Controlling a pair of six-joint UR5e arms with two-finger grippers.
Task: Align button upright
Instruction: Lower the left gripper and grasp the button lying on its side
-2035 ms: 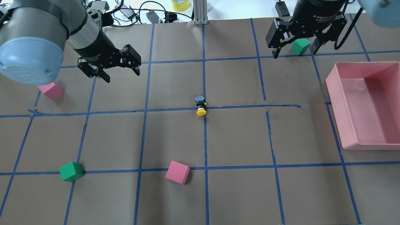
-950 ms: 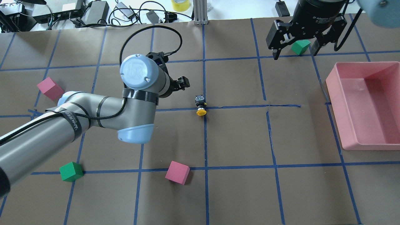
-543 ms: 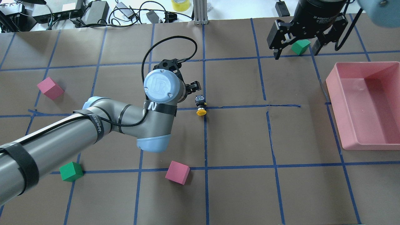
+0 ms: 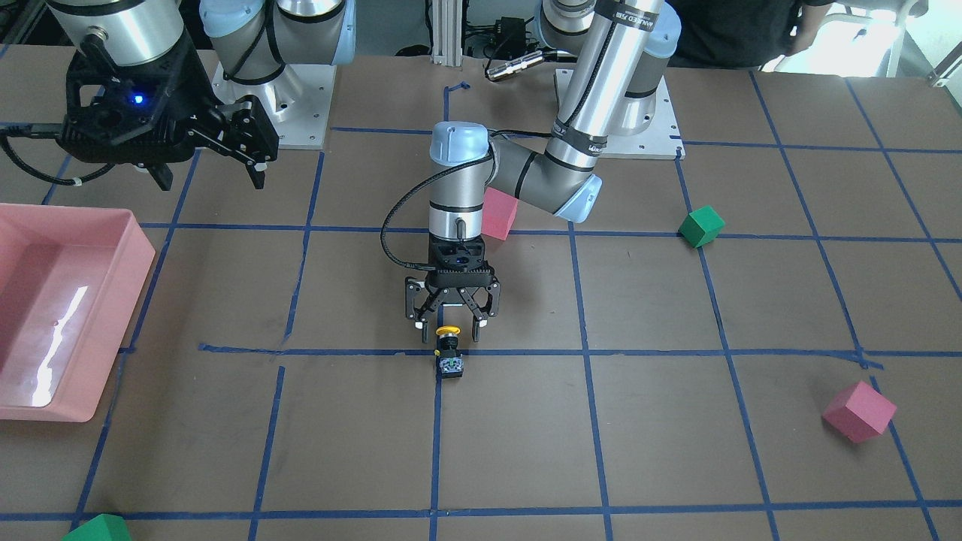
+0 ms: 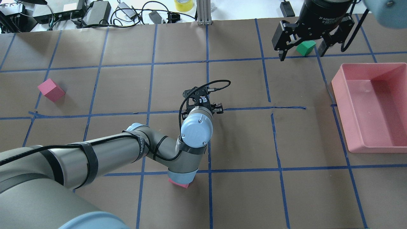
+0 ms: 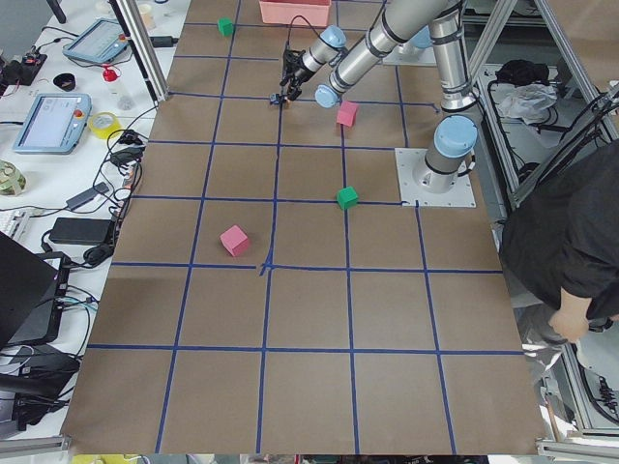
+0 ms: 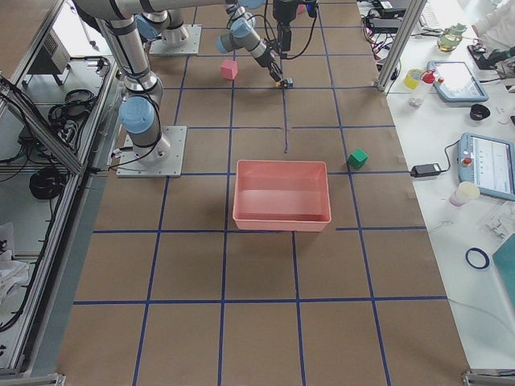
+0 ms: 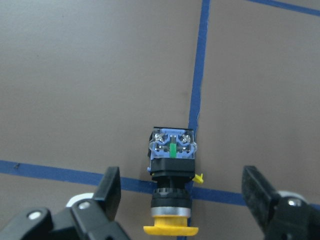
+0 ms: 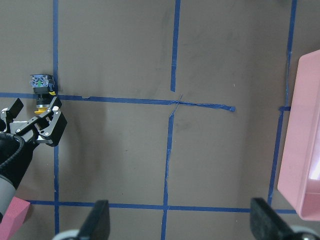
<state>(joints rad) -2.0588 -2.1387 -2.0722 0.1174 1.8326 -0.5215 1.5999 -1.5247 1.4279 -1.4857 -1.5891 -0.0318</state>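
Two grippers, one close: right gripper (image 4: 209, 176) spread, idle by pink tray (image 4: 75, 212), well apart from button (image 8: 171, 185); left gripper (image 4: 449, 329) spread, fingers (image 8: 111, 187) flanking yellow cap (image 8: 170, 229), not touching; button lies flat on blue tape (image 8: 199, 75) crossing, long axis pointing away from robot, cap nearer, terminals farther.

Matt brown paper table cover (image 5: 311, 197), glossy pink plastic bin (image 4: 30, 255), button (image 8: 171, 175) of black plastic with smooth yellow cap

Yellow-capped button (image 8: 171, 175), lying sideways, on blue tape crossing
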